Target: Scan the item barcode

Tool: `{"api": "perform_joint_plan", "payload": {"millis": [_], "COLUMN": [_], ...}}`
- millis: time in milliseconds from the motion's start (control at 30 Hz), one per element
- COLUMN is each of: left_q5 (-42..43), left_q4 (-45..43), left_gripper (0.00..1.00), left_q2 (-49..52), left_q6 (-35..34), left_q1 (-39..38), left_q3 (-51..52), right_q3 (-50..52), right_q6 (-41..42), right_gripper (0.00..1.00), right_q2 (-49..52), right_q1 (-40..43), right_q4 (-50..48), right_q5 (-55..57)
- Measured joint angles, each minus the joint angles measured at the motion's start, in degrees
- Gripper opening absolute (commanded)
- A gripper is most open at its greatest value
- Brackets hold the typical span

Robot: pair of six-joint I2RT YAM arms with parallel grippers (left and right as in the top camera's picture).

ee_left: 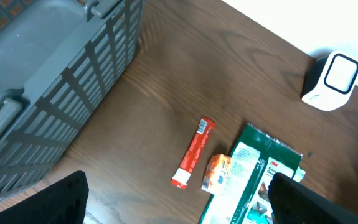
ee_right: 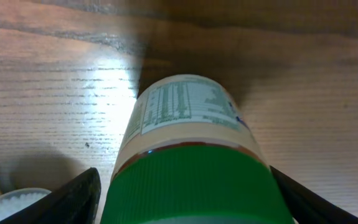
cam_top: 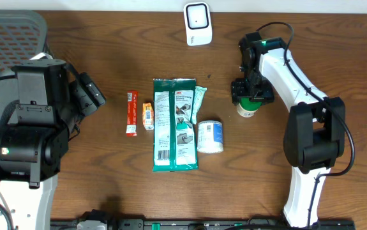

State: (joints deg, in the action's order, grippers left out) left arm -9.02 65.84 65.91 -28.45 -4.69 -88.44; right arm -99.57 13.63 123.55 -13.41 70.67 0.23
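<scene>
The upright jar (ee_right: 185,112) was straddled at its lid (ee_right: 191,177) by the right gripper (ee_right: 186,208), directly above it. Whether it was pinched could not be told.

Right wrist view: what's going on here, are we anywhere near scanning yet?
The right gripper sits over the green-capped bottle, with a finger on each side of its cap. I can't tell whether it has a firm grip. The bottle stands on the table, well short of the white scanner at the far edge. The left gripper hangs open near the basket, holding nothing.
</scene>
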Motion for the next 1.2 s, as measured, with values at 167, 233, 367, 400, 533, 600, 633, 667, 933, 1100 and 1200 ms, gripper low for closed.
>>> {"api": "perform_joint_plan", "payload": {"millis": [167,233,367,400,533,600,633,667,933,1100,1200], "left_q5": [0.0,0.0,0.0,0.0,0.0,0.0,0.0,0.0,0.0,0.0,0.0], "left_q4": [0.0,0.0,0.0,0.0,0.0,0.0,0.0,0.0,0.0,0.0,0.0], "left_gripper": [0.9,0.9,0.9,0.9,0.9,0.9,0.9,0.9,0.9,0.9,0.9], "left_q2": [0.0,0.0,0.0,0.0,0.0,0.0,0.0,0.0,0.0,0.0,0.0], "left_q6": [0.0,0.0,0.0,0.0,0.0,0.0,0.0,0.0,0.0,0.0,0.0], "left_q1": [0.0,0.0,0.0,0.0,0.0,0.0,0.0,0.0,0.0,0.0,0.0], "left_q3": [0.0,0.0,0.0,0.0,0.0,0.0,0.0,0.0,0.0,0.0,0.0], "right_q3": [0.0,0.02,0.02,0.02,-0.04,-0.48,-0.74,-1.05,-1.14,0.11,1.75], "right_q6": [-4.66,-6.75,-9.62,-9.99,-10.21,-10.12,-10.01,-9.79,-8.81,-8.35,-8.09], "right_gripper": [0.78,0.79,0.85,0.86,0.92,0.98,0.99,0.99,0.99,0.99,0.99], "right_q2": [0.0,0.0,0.0,0.0,0.0,0.0,-0.02,-0.07,-0.72,-0.72,-0.74], "right_q1": [-0.07,-0.24,-0.9,-0.98,-1.03,-1.03,-1.03,-1.03,-1.03,-1.01,-1.01], "right_q4": [-1.03,-1.95,-3.21,-3.3,-2.12,-0.79,-0.44,0.11,1.7,-0.85,-1.79], "right_q5": [0.07,0.09,0.24,0.24,0.22,0.22,0.2,0.22,-0.04,-0.35,-0.46]}}
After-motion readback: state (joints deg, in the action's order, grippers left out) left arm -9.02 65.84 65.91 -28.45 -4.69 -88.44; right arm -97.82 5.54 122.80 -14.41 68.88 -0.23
